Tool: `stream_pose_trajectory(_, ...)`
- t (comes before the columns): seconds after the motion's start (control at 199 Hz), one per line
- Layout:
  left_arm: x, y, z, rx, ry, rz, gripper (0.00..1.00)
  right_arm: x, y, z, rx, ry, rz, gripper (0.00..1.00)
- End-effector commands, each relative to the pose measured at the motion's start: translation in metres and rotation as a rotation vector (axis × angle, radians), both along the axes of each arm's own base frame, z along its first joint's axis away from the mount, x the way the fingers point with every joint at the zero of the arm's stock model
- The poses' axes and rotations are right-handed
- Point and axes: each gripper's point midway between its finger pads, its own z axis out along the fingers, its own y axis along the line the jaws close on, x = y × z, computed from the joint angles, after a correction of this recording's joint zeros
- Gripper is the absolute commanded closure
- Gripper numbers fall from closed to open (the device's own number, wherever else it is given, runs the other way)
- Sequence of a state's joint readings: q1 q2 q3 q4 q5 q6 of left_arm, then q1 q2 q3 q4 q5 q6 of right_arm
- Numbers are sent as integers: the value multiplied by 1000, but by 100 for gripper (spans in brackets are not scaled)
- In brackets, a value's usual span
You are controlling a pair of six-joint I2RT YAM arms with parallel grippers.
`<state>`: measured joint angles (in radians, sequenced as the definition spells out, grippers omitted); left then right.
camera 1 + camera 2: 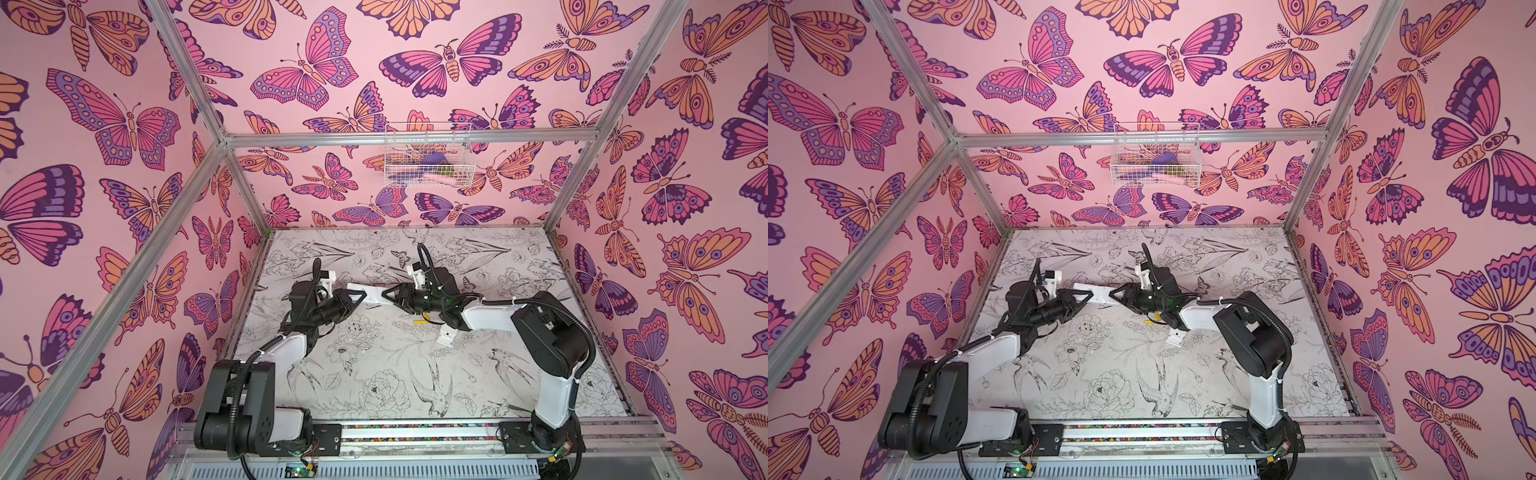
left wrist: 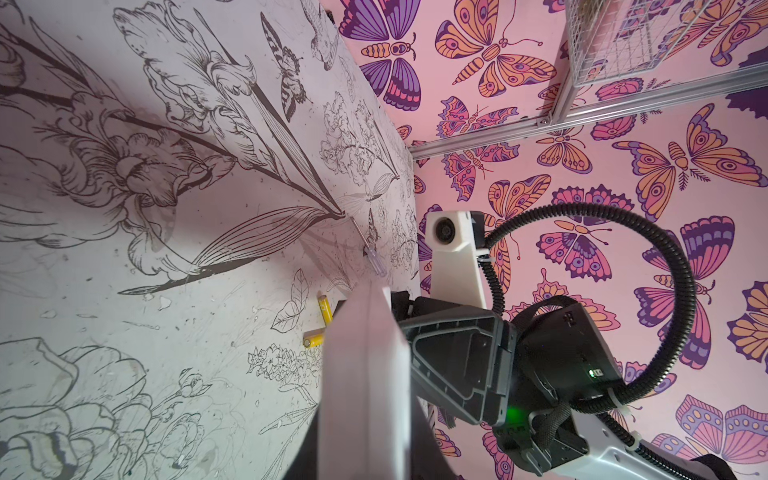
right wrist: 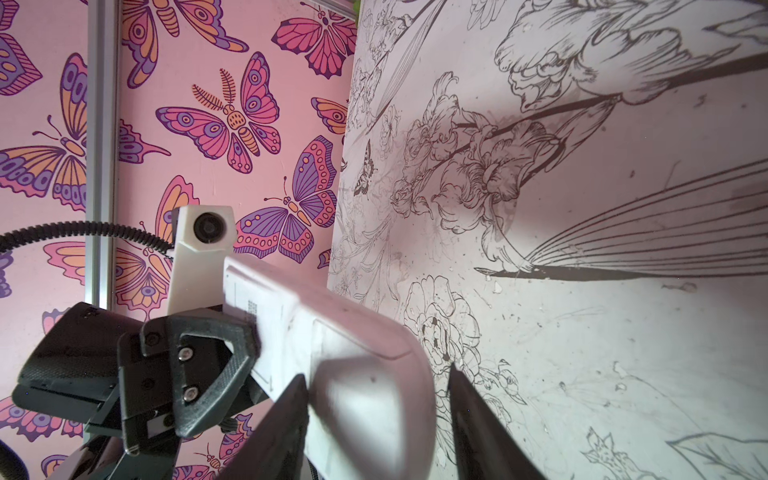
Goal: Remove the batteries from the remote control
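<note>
Presently the remote control (image 1: 372,293) is held above the worktop (image 1: 374,386), spanned between the two arms. One end is clamped by the left pincer (image 1: 355,298), whose jaws are pressed onto the casing. The other end is straddled by the right pincer (image 3: 376,407): one finger (image 3: 282,419) is laid against the casing, while a narrow gap is seen at the other, so the jaws are judged apart. Two yellow batteries (image 2: 325,308) are seen lying loose on the worktop, near each other. A clear-handled screwdriver (image 2: 374,262) is seen farther along, and a small white piece (image 1: 446,336) beside the right arm.
</note>
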<state>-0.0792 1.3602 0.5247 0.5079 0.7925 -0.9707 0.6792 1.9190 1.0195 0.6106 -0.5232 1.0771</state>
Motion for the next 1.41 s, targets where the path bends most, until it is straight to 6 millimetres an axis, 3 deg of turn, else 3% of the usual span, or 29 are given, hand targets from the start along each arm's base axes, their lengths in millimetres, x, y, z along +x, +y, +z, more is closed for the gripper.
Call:
stream_pose_trajectory(0.0, 5, -4, 13, -5, -65, -22, 100, 4, 7, 9, 33, -14, 11, 48)
stream_pose_trajectory(0.664, 5, -4, 12, 2, -69, -22, 100, 3, 3, -2, 7, -1, 8, 66)
stream_pose_trajectory(0.749, 5, -4, 13, 3, -72, -25, 100, 3, 1, 0, 12, 3, 8, 66)
stream_pose_trajectory(0.9, 5, -3, 10, 6, -64, -19, 100, 2, 4, 10, 27, -14, 21, 55)
stream_pose_trajectory(1.403, 7, 2, 5, 40, -56, -9, 100, -3, -14, 0, -25, -9, -4, 64)
